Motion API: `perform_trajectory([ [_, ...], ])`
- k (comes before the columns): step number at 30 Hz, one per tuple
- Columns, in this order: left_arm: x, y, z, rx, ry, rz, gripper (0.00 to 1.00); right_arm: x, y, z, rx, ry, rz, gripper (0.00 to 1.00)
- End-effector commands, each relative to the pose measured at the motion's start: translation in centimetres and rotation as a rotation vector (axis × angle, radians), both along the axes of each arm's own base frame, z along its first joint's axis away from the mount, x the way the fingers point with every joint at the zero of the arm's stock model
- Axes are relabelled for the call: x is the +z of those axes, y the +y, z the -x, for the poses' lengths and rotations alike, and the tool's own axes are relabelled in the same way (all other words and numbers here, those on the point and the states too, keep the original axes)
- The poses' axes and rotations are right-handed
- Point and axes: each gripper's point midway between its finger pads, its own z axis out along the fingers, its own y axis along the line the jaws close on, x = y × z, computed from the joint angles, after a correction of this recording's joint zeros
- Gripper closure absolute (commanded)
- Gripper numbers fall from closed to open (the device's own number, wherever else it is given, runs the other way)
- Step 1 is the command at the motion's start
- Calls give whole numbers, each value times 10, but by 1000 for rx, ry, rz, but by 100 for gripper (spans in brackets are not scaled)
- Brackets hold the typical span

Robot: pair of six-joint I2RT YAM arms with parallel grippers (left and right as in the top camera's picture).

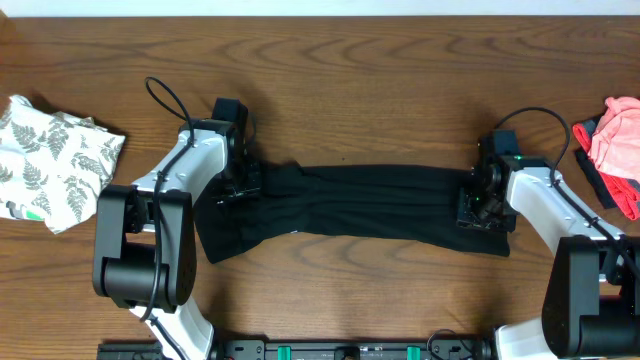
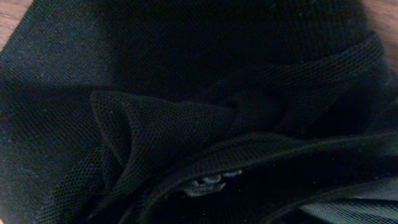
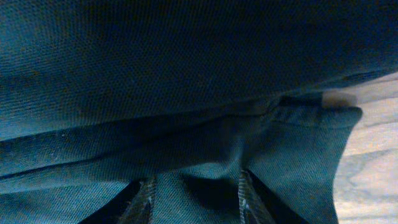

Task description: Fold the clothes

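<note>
A black garment (image 1: 360, 205) lies stretched out in a long band across the middle of the table. My left gripper (image 1: 240, 186) is at its left end, where the cloth is gathered; in the left wrist view bunched black mesh fabric (image 2: 168, 124) fills the frame and covers the jaws. My right gripper (image 1: 481, 206) is at its right end. In the right wrist view both fingertips (image 3: 196, 199) stand apart on the cloth (image 3: 186, 93).
A white garment with a leaf print (image 1: 50, 160) lies crumpled at the far left. A pink and red garment (image 1: 615, 145) lies at the far right edge. The wooden table (image 1: 350, 90) shows bare behind the black garment.
</note>
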Motion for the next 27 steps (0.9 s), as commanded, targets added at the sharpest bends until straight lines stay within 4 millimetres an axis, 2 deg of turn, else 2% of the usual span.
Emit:
perform_trajectory([
  [1, -24, 18, 18, 8, 85, -83, 52, -5, 0, 1, -4, -13, 4, 59],
  [4, -23, 18, 20, 7, 93, -84, 52, -12, 0, -9, -5, -71, 2, 59],
  [8, -23, 18, 23, 7, 102, -86, 52, -19, 0, -32, 2, -199, 5, 54],
  [13, -23, 18, 24, 7, 107, -86, 52, -18, -8, -49, -5, -279, 51, 52],
  [19, -23, 19, 23, 7, 105, -86, 52, -13, -4, -63, -4, -337, 25, 53],
  [21, -23, 19, 23, 7, 106, -86, 52, -4, 1, -68, 15, -352, -3, 50],
  [23, -23, 19, 23, 7, 106, -86, 52, 13, -2, -71, -18, -356, -6, 46],
  [27, -23, 19, 24, 7, 107, -86, 52, 51, -26, -74, -182, -392, -6, 44],
])
